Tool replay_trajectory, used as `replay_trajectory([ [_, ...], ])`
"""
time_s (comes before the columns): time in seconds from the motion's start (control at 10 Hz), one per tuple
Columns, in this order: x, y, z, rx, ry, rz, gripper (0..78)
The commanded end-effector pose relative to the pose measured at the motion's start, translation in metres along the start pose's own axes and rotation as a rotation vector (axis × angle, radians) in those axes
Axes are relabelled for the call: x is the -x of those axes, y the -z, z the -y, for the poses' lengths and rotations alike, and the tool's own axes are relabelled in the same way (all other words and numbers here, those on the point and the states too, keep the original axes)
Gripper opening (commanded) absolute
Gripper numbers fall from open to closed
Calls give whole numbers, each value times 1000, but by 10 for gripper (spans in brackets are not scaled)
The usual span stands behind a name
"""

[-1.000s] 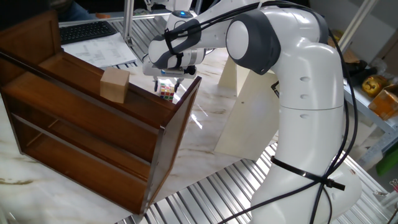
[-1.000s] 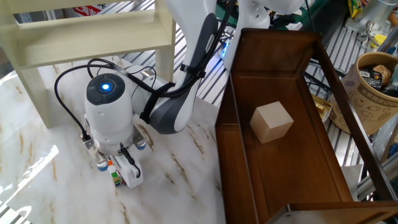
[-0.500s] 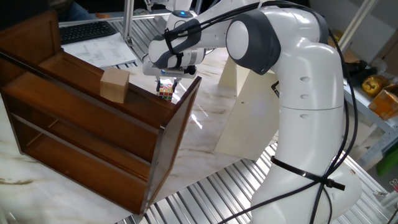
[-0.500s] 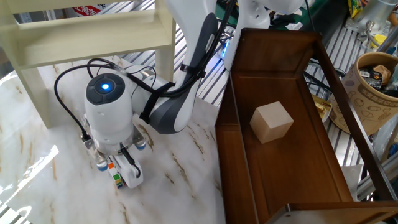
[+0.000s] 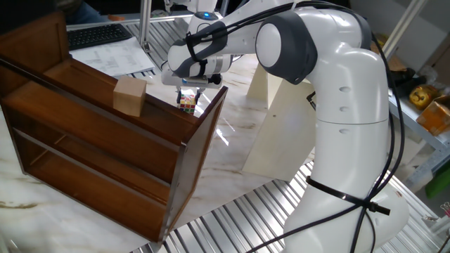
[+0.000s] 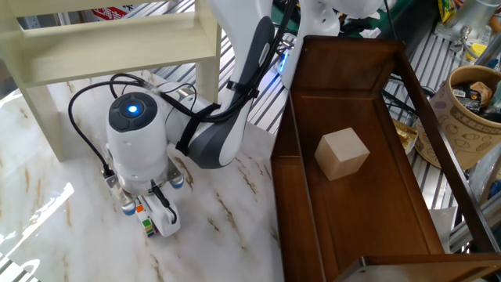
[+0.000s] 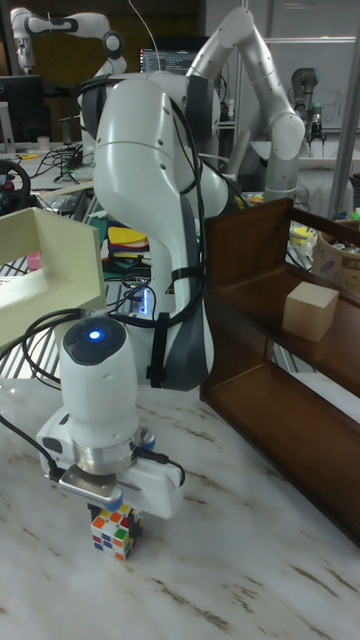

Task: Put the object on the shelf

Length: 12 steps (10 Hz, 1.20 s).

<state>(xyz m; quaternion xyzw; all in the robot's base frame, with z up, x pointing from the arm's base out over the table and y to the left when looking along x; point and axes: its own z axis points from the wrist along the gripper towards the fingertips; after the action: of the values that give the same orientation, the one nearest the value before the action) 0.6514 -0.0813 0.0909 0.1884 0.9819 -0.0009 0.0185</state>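
The object, a small cube (image 7: pixel 112 530) with coloured stickers, sits at the marble tabletop directly under my gripper (image 7: pixel 112 508). The gripper points straight down with its fingers closing on the cube's sides. From the other fixed view, the cube (image 6: pixel 145 222) peeks out below the gripper (image 6: pixel 150 213). In one fixed view the cube (image 5: pixel 187 102) sits under the gripper (image 5: pixel 188 91), behind the brown unit's end panel. The cream shelf (image 6: pixel 117 39) stands at the table's back left, apart from the gripper, and shows again in the tall view (image 7: pixel 50 260).
A dark brown wooden shelf unit (image 6: pixel 360 157) lies to the right of the gripper, with a tan wooden block (image 6: pixel 342 154) resting on one board. The robot's white arm (image 7: pixel 160 200) arches over the table. A brown tub (image 6: pixel 470 110) stands beyond the brown unit.
The gripper has begun closing since the earliest frames; otherwise everything holds still.
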Motion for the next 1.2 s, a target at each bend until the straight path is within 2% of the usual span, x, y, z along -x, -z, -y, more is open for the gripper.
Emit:
replay_trajectory([
  [0.1, -4, 50, 4, -6, -6, 1, 14],
  [0.4, -5, 58, 2, -6, -10, 3, 14],
  [0.8, -4, 105, 4, -4, -9, 1, 14],
  [1.2, -8, 129, -1, -4, -26, 0, 14],
])
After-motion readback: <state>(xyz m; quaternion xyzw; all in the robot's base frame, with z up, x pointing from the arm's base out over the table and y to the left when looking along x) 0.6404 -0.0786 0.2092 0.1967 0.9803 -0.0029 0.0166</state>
